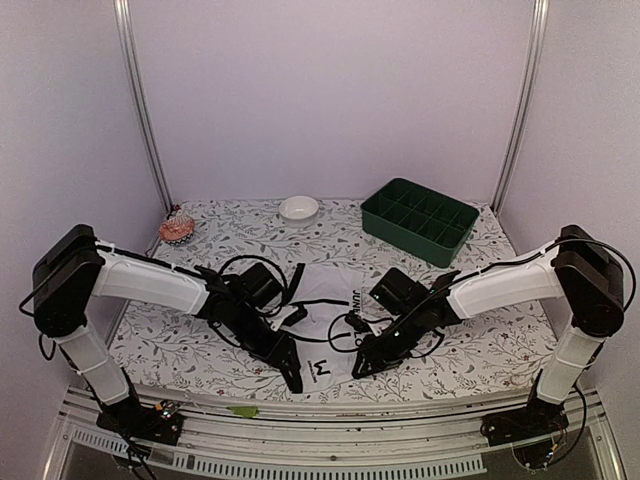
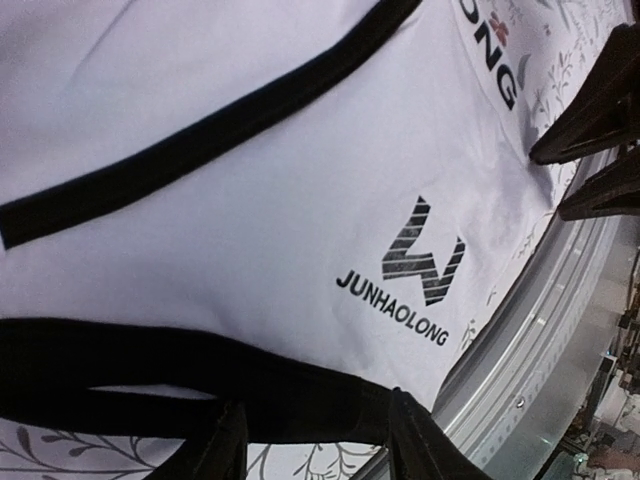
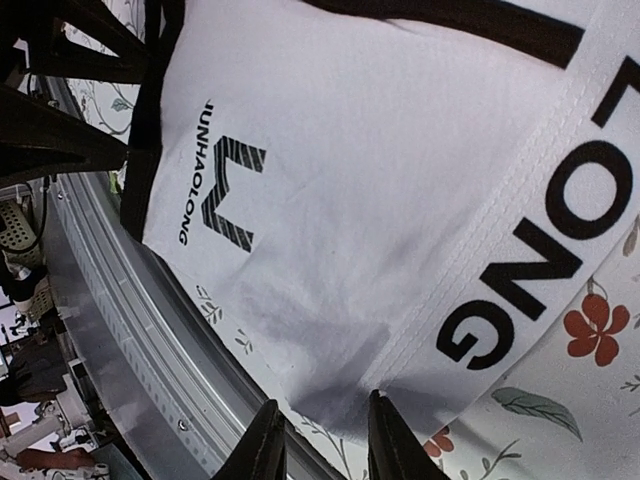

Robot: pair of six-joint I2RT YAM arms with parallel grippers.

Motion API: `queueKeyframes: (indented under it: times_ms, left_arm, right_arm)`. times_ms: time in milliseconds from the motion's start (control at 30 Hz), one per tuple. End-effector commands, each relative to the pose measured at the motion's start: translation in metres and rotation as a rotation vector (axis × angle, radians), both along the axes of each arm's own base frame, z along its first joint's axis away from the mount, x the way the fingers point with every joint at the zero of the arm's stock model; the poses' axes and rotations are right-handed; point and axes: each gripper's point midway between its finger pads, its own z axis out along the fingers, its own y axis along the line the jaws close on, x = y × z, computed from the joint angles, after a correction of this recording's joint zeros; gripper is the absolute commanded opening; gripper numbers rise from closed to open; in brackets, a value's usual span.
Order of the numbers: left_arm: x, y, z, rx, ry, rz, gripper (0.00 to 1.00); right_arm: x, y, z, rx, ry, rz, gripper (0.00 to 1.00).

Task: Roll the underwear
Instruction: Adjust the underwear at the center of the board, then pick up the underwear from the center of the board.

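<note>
At the near edge of the table [image 1: 480,330], between the two arms, the underwear [image 1: 322,310] lies spread flat and not yet rolled, so I judge the task is at its start: taking hold of the near hem. The left gripper [image 1: 292,378] sits low at the hem's left corner and the right gripper [image 1: 362,368] at its right. The left wrist view shows what the top view cannot: its fingers [image 2: 228,450] stand well apart, with the black hem band [image 2: 150,375] just ahead of them, unclamped. The right wrist view shows fingers [image 3: 262,445] with only a narrow gap at the white corner beside the waistband lettering [image 3: 545,250]; whether cloth is pinched I cannot tell. Next, both claws should close on the hem and turn it over evenly. Only the top view shows the green tray [image 1: 375,215] and white bowl [image 1: 298,207] at the back.
</note>
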Motion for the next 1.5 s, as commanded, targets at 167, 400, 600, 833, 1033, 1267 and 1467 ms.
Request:
queueKeyframes:
  times_ms: [167, 400, 600, 833, 1033, 1267, 1467]
  left_arm:
    - [0.009, -0.018, 0.003, -0.018, -0.025, 0.028, 0.34]
    - [0.003, -0.001, 0.002, 0.041, -0.019, 0.046, 0.00]
    - [-0.012, 0.027, 0.001, 0.108, -0.007, 0.049, 0.00]
    - [-0.026, 0.026, -0.004, 0.110, 0.042, -0.025, 0.27]
    - [0.005, 0.023, 0.033, 0.039, -0.072, -0.066, 0.59]
    - [0.101, 0.017, 0.094, -0.125, -0.368, -0.041, 0.60]
    - [0.193, 0.033, 0.112, -0.217, -0.438, 0.051, 0.61]
  right_arm:
    - [0.002, -0.006, -0.022, -0.053, 0.004, -0.015, 0.29]
    - [0.002, -0.017, -0.029, -0.111, -0.007, -0.022, 0.28]
    - [-0.001, -0.024, -0.026, -0.127, -0.017, -0.007, 0.29]
    - [-0.003, 0.000, 0.013, 0.028, -0.038, 0.079, 0.42]
    - [0.023, 0.009, 0.076, 0.203, -0.119, 0.053, 0.55]
    - [0.142, -0.025, 0.093, 0.183, -0.264, -0.226, 0.52]
    - [0.209, -0.036, 0.074, 0.130, -0.317, -0.287, 0.49]
